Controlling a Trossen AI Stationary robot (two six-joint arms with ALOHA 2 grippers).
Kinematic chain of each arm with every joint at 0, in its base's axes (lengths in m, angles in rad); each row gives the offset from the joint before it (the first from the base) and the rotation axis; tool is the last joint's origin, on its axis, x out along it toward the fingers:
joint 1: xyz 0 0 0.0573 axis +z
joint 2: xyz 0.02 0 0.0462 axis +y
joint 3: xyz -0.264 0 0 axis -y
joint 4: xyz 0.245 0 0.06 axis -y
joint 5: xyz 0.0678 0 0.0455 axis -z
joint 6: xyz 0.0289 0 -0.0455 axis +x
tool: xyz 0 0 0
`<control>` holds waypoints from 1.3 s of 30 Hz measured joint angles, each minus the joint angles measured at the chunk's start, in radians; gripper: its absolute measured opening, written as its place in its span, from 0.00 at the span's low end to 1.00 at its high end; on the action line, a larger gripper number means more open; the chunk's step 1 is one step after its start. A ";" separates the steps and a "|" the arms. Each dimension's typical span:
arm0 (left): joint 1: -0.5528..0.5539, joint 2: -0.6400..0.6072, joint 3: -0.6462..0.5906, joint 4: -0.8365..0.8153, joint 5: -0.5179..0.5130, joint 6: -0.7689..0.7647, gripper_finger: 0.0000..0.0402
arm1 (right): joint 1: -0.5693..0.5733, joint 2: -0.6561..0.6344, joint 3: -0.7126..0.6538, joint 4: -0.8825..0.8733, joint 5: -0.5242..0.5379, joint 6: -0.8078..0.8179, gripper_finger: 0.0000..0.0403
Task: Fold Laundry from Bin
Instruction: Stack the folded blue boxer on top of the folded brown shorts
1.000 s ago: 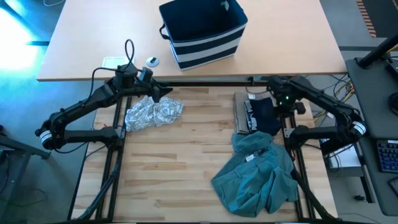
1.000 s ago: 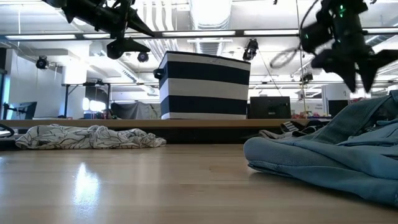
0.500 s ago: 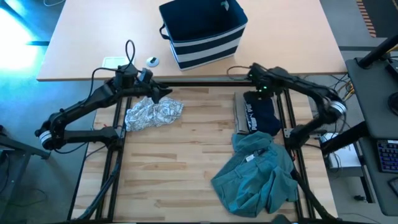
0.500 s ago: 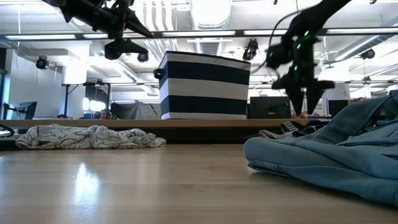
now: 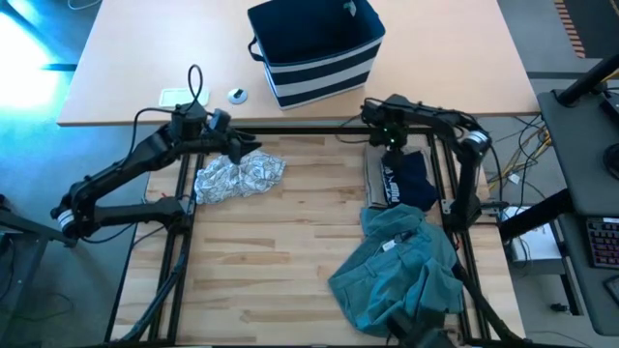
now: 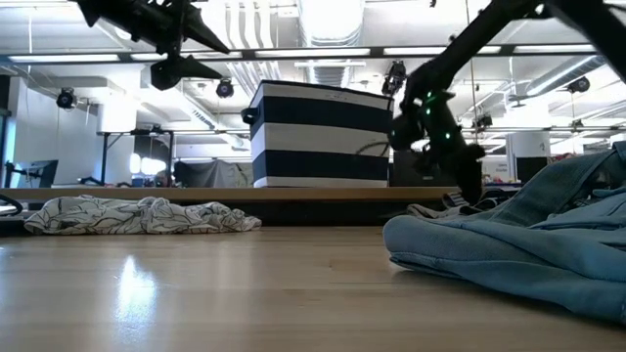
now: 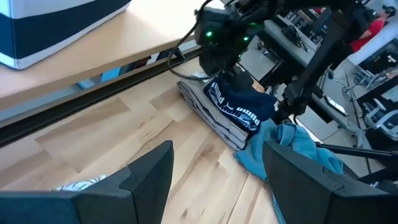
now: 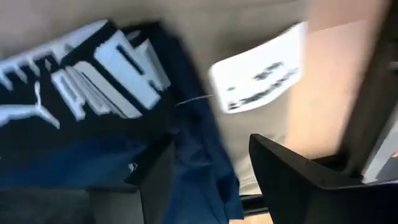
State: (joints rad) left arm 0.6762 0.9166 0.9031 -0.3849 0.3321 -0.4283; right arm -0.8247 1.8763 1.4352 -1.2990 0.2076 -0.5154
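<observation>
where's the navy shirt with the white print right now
In the high view the navy shirt lies folded at the table's right rear, under the right pincer, just behind the teal garment.

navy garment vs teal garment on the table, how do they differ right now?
The navy garment is folded flat into a neat rectangle with white print showing; the teal garment lies crumpled and unfolded. The teal one covers far more table. The right gripper, open, hovers at the navy one; nothing is near the teal one. Both are out of the bin.

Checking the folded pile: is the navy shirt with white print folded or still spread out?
Folded. The navy shirt lies as a compact rectangle on the tan garment beside the crumpled teal garment.
</observation>
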 joint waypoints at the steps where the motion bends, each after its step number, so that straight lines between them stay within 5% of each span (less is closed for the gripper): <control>1: 0.000 -0.005 0.000 -0.008 0.000 -0.003 0.57 | -0.002 0.019 0.007 -0.020 -0.008 -0.014 0.50; 9: 0.000 -0.026 0.000 -0.044 -0.007 -0.004 0.57 | -0.009 0.115 0.007 0.007 -0.050 -0.015 0.43; 15: 0.000 -0.026 0.000 -0.044 -0.009 -0.004 0.57 | -0.009 0.125 0.020 0.011 -0.048 0.000 0.09; 19: 0.000 -0.026 0.000 -0.044 -0.009 -0.004 0.57 | 0.000 0.045 0.039 0.003 -0.049 0.003 0.03; 25: 0.000 -0.025 0.000 -0.043 -0.011 -0.001 0.57 | -0.002 -0.087 0.027 0.095 -0.050 -0.031 0.03; 32: 0.000 -0.025 0.000 -0.043 -0.011 -0.003 0.57 | -0.030 -0.087 0.021 0.227 -0.047 -0.032 0.04; 39: 0.000 -0.029 0.000 -0.043 -0.011 -0.008 0.57 | -0.031 -0.100 0.031 0.097 -0.005 0.103 0.26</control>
State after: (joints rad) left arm 0.6762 0.8879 0.9031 -0.4282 0.3210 -0.4358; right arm -0.8555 1.7762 1.4664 -1.2019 0.2028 -0.4128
